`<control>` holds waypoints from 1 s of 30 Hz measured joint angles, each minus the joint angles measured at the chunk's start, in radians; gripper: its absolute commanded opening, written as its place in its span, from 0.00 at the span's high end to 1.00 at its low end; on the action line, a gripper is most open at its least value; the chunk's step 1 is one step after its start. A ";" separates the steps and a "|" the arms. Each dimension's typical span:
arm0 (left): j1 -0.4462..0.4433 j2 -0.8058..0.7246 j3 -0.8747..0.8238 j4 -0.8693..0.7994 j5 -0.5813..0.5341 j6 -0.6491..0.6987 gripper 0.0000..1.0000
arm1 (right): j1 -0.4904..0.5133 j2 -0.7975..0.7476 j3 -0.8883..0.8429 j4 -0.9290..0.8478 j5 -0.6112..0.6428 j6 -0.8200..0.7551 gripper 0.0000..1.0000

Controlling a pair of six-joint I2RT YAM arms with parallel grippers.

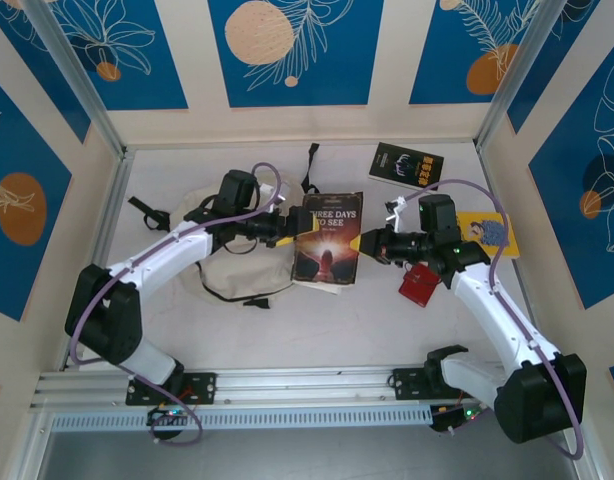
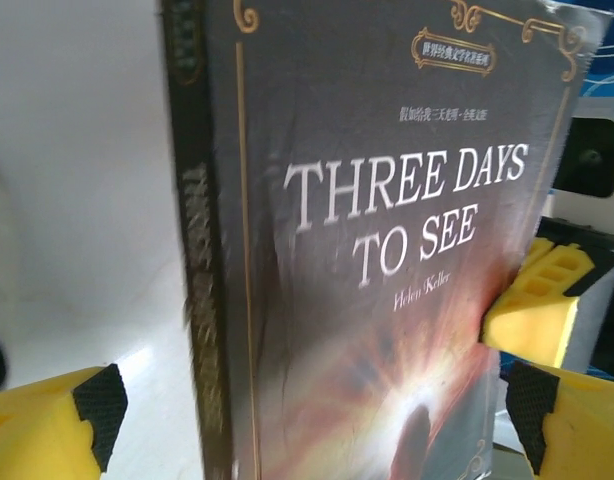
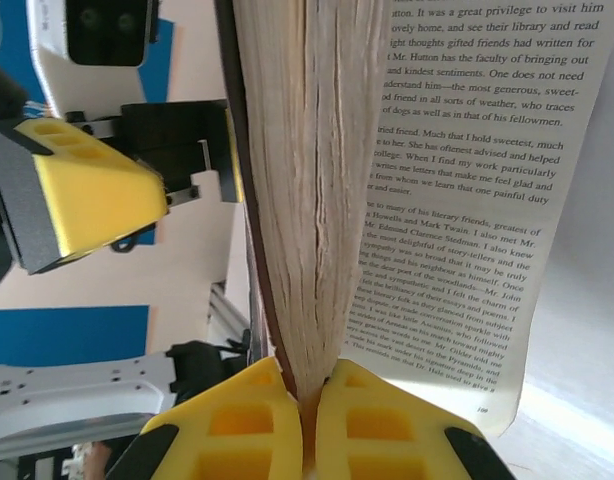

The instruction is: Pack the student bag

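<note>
The book "Three Days to See" hangs over the middle of the table between my two grippers. My right gripper is shut on its right edge. In the right wrist view the yellow fingers pinch the cover and a thick block of pages, while one loose page fans out to the right. My left gripper stands open at the book's spine side. Its cover rises between the wide-apart pads with a gap on the left. The cream student bag lies under my left arm.
A black book lies at the back right. A yellow book and a red item sit under my right arm. The bag's black straps trail left. An aluminium rail runs along the near edge.
</note>
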 measured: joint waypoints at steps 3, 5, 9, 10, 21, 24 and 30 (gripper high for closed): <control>0.001 0.008 0.000 0.029 0.030 -0.019 0.08 | -0.001 0.016 0.005 0.034 -0.044 0.016 1.00; 0.002 0.011 0.000 0.043 0.043 -0.028 0.15 | -0.001 0.027 0.007 0.049 -0.067 0.023 1.00; 0.006 0.011 0.000 0.070 0.062 -0.052 0.34 | -0.001 0.050 0.008 0.058 -0.078 0.024 1.00; 0.008 0.011 -0.001 0.072 0.063 -0.051 0.40 | -0.001 0.055 0.009 0.058 -0.078 0.024 1.00; 0.051 -0.031 -0.027 0.068 0.030 -0.068 0.97 | -0.031 0.086 0.035 -0.018 0.011 0.024 0.27; 0.082 -0.056 -0.034 0.046 -0.031 -0.072 0.99 | -0.043 0.087 0.033 -0.019 0.046 0.056 0.19; 0.108 -0.084 -0.037 0.056 -0.179 -0.146 0.98 | -0.006 0.088 -0.032 0.116 0.081 0.229 0.14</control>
